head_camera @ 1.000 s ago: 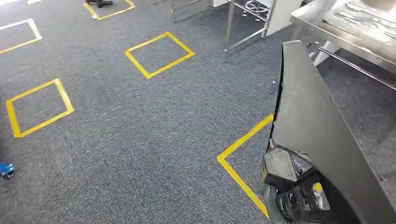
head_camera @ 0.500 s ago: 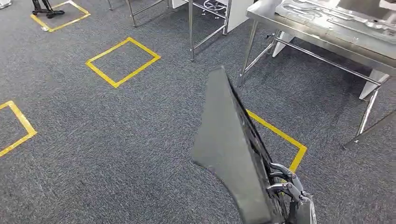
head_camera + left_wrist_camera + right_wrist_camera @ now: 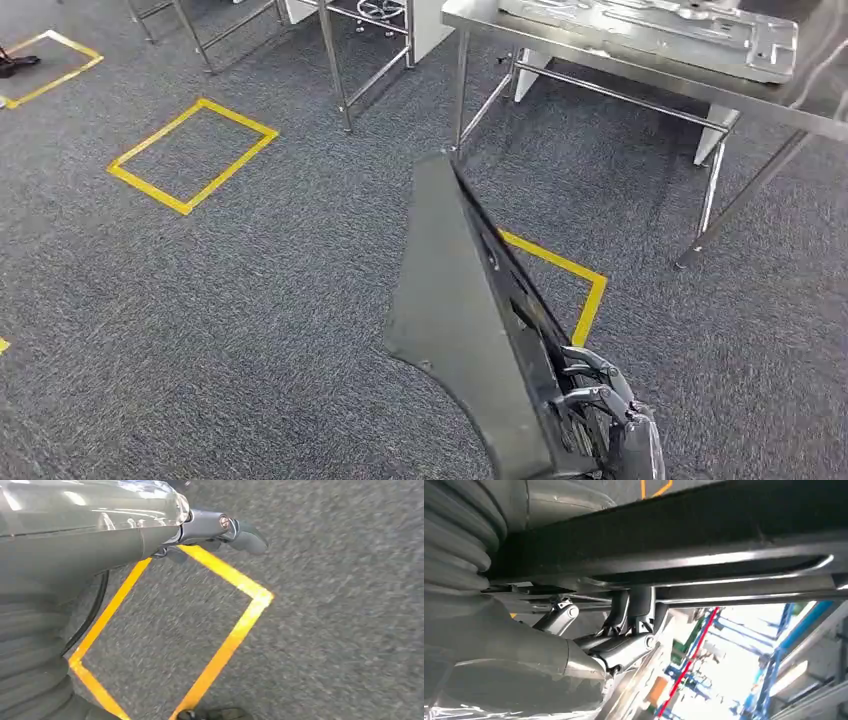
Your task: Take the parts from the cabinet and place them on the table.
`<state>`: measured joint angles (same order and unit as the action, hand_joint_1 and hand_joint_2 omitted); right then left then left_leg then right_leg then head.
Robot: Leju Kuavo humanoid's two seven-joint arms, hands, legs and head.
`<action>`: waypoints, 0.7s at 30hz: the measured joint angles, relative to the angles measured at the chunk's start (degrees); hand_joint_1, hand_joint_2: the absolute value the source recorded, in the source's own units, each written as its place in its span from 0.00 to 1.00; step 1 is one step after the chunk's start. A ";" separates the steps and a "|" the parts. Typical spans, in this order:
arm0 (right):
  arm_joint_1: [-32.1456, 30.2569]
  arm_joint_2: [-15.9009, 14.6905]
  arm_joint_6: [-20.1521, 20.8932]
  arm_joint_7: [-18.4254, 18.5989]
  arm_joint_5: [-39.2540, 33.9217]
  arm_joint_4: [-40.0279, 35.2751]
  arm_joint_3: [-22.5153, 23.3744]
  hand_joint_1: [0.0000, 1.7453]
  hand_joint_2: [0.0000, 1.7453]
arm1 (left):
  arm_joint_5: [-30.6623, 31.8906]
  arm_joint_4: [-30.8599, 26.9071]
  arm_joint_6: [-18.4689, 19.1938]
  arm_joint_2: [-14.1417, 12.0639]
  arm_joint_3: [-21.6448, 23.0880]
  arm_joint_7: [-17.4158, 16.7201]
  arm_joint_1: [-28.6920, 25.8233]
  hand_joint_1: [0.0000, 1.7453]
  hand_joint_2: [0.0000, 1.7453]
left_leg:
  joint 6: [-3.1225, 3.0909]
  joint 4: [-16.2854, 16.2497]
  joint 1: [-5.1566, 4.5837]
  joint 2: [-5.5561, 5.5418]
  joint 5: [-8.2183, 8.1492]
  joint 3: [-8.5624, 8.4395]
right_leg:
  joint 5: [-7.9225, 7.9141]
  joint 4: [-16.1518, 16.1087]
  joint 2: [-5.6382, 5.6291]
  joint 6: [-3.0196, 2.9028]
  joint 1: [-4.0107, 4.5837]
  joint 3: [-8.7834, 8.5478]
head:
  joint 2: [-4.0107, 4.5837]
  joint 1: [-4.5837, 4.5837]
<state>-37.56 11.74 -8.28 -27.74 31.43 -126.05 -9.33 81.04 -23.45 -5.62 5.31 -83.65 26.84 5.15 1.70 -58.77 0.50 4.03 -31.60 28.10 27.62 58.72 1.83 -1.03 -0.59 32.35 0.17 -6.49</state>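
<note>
Grey carpet [image 3: 250, 300] underfoot, marked with yellow tape squares [image 3: 190, 155]; ahead stands the steel table [image 3: 620, 70], my drop-off as I judge it, already carrying a flat pressed metal part [image 3: 650, 25]; I am short of it, so the carry is under way and the placing not yet done; the dark grey panel [image 3: 450, 300] rides on edge in front of me, tilted, its long tip pointing toward the table, which I read as the way to keep a wide sheet off my legs; my right hand [image 3: 600, 395] grasps its lower rim, fingers [image 3: 624, 650] hooked over the inner flange; my left hand [image 3: 220, 530] hangs over the carpet by a tape square, holding nothing, fingers loosely released.
</note>
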 joint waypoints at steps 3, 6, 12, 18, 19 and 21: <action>1.08 -0.26 0.00 0.52 -0.33 0.26 -0.28 1.00 1.00 | -0.59 0.02 0.28 -0.19 0.00 0.04 -0.07 0.00 1.00 | 0.21 -13.02 0.09 -3.35 -6.48 6.09 | -0.16 0.04 -2.27 -0.52 0.02 0.29 | 0.00 0.00; 1.24 -0.70 -0.09 0.87 -0.31 0.70 -0.46 1.00 1.00 | -0.94 0.02 0.46 -0.24 -0.02 0.18 -0.20 0.00 1.00 | -0.04 -14.19 0.09 -3.53 -3.74 7.60 | -0.16 0.10 -4.92 -0.51 0.13 0.05 | 0.00 0.00; 1.78 -1.27 -0.33 1.83 -0.26 0.98 -1.27 1.00 1.00 | -1.79 0.02 0.94 -0.65 0.00 0.31 -0.19 0.00 1.00 | -1.40 0.75 -0.08 -8.81 2.81 2.20 | -0.51 0.47 -9.40 1.00 -0.40 0.97 | 0.00 0.05; 1.81 -1.66 -0.98 4.15 1.55 1.07 -1.60 1.00 1.00 | -2.73 0.02 1.75 -0.46 0.04 0.09 -0.28 0.00 1.00 | -3.12 2.25 0.30 -5.54 3.59 1.75 | 6.28 12.54 -2.53 2.73 -0.17 6.76 | -0.02 0.68; 1.80 -1.77 -1.16 4.28 1.95 1.14 -1.70 1.00 1.00 | -2.89 0.02 1.81 -0.46 0.04 0.00 -0.52 0.00 1.00 | -3.13 2.22 0.27 -5.00 3.44 1.72 | 7.43 16.14 -2.34 2.95 -0.29 8.53 | -0.02 0.68; 1.81 -2.03 -1.48 4.57 2.42 1.25 -1.88 1.00 1.00 | -2.95 0.02 1.90 -0.44 0.04 -0.28 -0.71 0.00 1.00 | -2.95 2.19 0.27 -4.31 3.22 1.44 | 5.48 15.56 -2.10 3.20 -0.49 8.22 | 0.00 0.68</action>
<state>-35.75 9.71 -9.77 -23.17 33.85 -124.80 -11.21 78.09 -23.43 -3.72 4.87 -83.60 26.56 4.44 -1.25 -56.58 0.77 -0.28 -28.38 29.54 33.10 74.28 -0.27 2.17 -1.08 40.56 0.17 -5.81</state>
